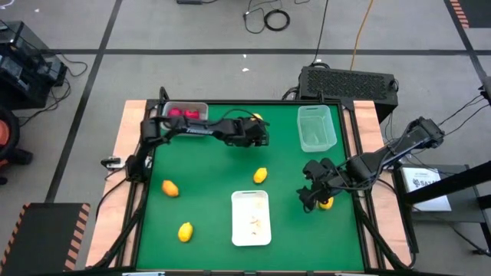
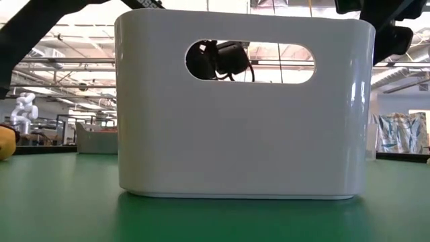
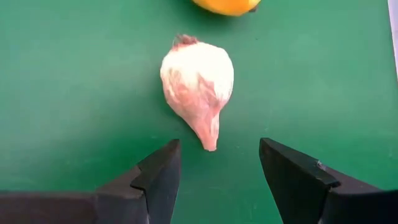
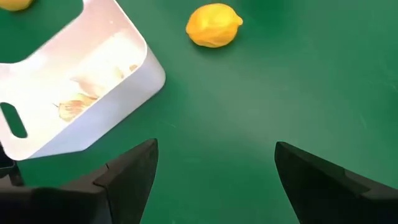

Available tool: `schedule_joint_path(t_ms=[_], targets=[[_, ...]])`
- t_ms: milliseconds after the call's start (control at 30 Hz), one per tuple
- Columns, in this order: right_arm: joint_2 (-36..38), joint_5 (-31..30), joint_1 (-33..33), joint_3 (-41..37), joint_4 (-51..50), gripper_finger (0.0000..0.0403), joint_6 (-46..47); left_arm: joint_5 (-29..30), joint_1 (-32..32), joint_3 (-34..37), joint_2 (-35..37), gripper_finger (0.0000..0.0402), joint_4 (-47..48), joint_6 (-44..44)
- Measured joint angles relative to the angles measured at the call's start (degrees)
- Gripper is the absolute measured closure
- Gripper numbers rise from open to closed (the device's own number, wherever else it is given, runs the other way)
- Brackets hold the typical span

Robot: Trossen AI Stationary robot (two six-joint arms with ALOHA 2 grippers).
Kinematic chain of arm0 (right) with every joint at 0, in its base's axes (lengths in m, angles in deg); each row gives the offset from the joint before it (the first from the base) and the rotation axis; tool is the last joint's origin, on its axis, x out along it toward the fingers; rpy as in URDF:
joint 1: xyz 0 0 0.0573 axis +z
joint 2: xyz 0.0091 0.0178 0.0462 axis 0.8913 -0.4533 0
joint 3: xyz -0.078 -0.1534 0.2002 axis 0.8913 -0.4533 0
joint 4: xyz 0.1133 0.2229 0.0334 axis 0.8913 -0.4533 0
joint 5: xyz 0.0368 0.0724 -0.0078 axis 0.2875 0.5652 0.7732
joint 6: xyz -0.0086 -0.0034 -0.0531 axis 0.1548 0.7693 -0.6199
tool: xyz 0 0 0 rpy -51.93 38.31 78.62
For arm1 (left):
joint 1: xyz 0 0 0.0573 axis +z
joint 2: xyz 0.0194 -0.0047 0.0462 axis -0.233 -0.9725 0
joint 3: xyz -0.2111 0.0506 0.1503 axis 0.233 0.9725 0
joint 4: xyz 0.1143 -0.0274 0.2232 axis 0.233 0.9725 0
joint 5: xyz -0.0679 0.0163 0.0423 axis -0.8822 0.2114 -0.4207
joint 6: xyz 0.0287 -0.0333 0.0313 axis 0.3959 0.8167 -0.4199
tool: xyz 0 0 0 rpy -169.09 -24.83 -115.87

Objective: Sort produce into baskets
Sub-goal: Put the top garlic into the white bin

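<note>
My left gripper (image 3: 217, 149) is open and hovers over a white garlic bulb (image 3: 198, 84) that lies on its side on the green mat, its pointed tip between the fingertips, untouched. A yellow lemon (image 3: 227, 5) lies just beyond it. In the high view this gripper (image 1: 261, 135) is at the far middle and hides the bulb. My right gripper (image 4: 214, 146) is open and empty over bare mat at the right (image 1: 310, 195), a lemon (image 1: 326, 203) beside it. The whitish tub (image 1: 251, 239) holds garlic pieces (image 4: 74, 106). The pale green tub (image 1: 316, 130) stands at the far right.
A grey tub (image 1: 184, 105) with red pieces (image 1: 184, 113) stands at the far left. Loose lemons lie at the left (image 1: 170, 188), near left (image 1: 185, 231) and middle (image 1: 261, 175). The whitish tub's wall (image 2: 242, 134) fills the low view.
</note>
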Motion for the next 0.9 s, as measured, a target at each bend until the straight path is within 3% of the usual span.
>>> schedule_joint_path(t_ms=[367, 667, 767, 900], targets=[[0.2, 1.4, 0.1, 0.0, -2.1, 0.009, -1.6, 7.8, -1.7, 0.0, -3.8, 0.0179, -3.1, 5.5], [1.2, 1.8, 0.1, 0.0, -3.0, 0.009, -2.1, 9.7, -2.4, -0.1, -4.9, 0.018, -4.1, 5.2], [1.2, 1.8, 0.1, 0.0, -3.0, 0.009, -2.0, 9.7, -2.4, -0.1, -5.0, 0.0196, -3.9, 4.6], [1.2, 2.0, 0.1, 0.0, -3.0, 0.009, -1.7, 10.0, -2.4, 0.0, -5.0, 0.0245, -3.5, 4.2]])
